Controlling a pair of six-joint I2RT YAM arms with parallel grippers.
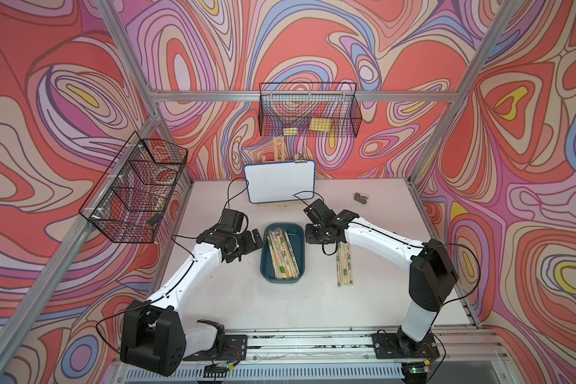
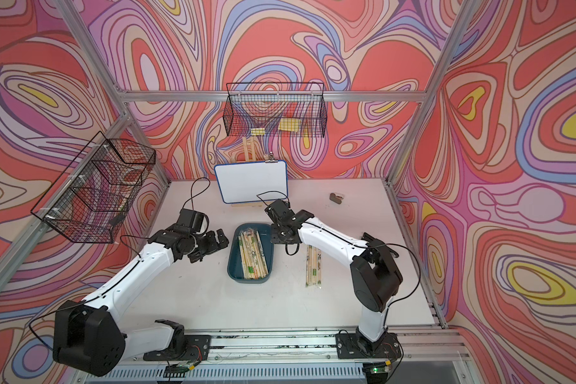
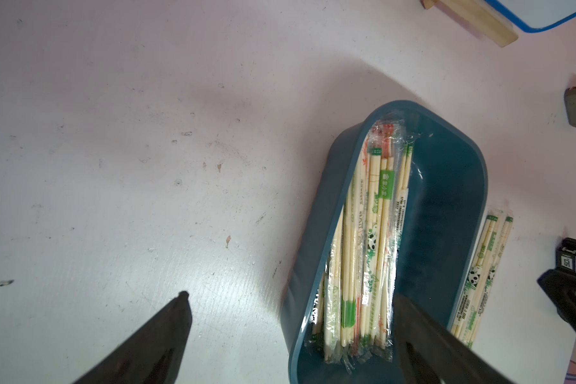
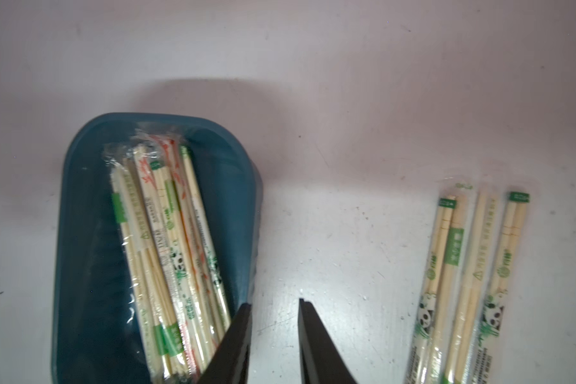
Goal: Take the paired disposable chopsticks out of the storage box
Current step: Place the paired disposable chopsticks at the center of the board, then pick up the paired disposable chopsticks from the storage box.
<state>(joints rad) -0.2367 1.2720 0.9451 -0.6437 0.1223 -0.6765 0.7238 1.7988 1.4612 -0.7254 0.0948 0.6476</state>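
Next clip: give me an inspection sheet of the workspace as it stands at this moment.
Surface: white table, scuffed and speckled.
Job's things: storage box mid-table, a bundle of chopstick pairs lying in it; a few removed pairs on the table to its right.
Clutter: whiteboard on a wooden easel at the back; small grey object.
Grippers: left gripper wide open, empty, by the box; right gripper slightly open, empty, between box and removed pairs.
Cables: black cables loop off both wrists; none visibly snagged.
Surroundings: wire basket at the back, another at the left, both on the frame; patterned walls.
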